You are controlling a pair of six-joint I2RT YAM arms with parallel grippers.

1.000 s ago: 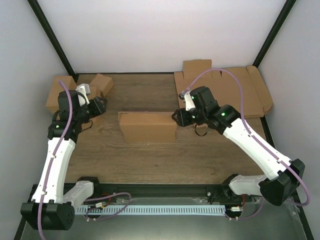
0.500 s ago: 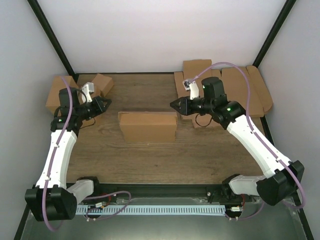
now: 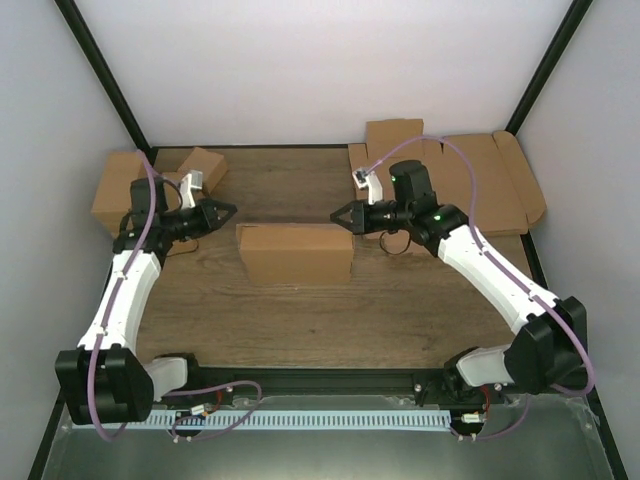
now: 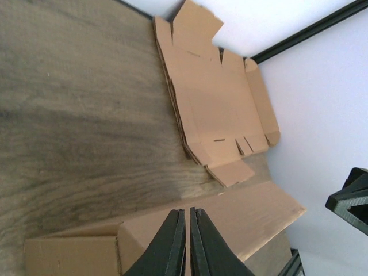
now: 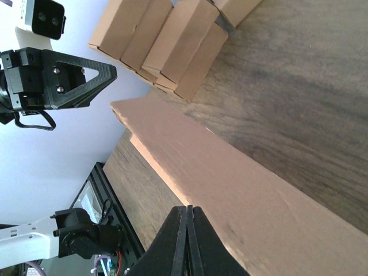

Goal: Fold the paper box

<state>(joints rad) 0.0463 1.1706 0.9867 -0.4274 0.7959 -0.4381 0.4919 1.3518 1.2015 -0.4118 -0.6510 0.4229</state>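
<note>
The paper box (image 3: pixel 295 252) stands folded shut in the middle of the table, a shallow brown cardboard block. My left gripper (image 3: pixel 230 211) hovers shut and empty just off the box's far left corner, pointing right. My right gripper (image 3: pixel 337 217) hovers shut and empty by the box's far right corner, pointing left. In the left wrist view the gripper (image 4: pixel 187 210) hangs over the paper box (image 4: pixel 253 221), its fingers nearly touching. In the right wrist view the gripper (image 5: pixel 188 207) is pressed shut above the paper box (image 5: pixel 241 184), with nothing between the fingers.
A stack of flat die-cut cardboard sheets (image 3: pixel 455 185) lies at the back right, also visible as the sheets (image 4: pixel 215 109). Smaller brown cartons (image 3: pixel 150 180) sit at the back left, shown as cartons (image 5: pixel 172 40). Black frame posts stand at the back corners.
Both grippers have closed from half open. The left one swung right toward the box's left end. The right one shifted slightly left by the box's right end.
</note>
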